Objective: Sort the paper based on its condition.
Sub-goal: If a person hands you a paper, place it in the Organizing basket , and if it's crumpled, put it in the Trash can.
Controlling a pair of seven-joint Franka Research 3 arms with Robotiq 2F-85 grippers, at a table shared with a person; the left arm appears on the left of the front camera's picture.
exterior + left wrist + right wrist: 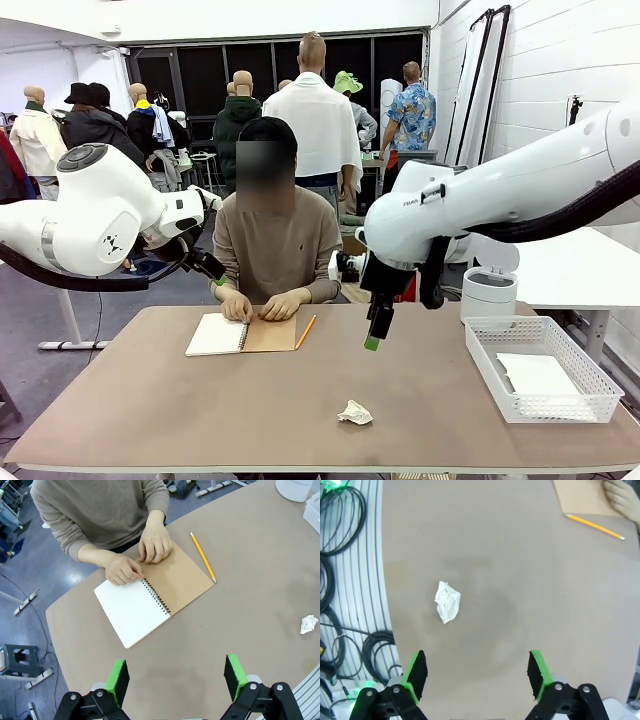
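Across the brown table (200, 400), your front camera alone shows a flat paper (537, 374) in the basket (590, 400). Both wrist cameras show the crumpled paper (447, 601) beneath your raised, open right gripper (476, 672); left gripper (176, 677) hovers open too.

The right gripper (373, 338) hangs above the table (200, 400), pointing down with its jaws spread wide and nothing between them. The left gripper (176, 676) is held high over the table's left part, its green pads (118, 676) well apart and empty.
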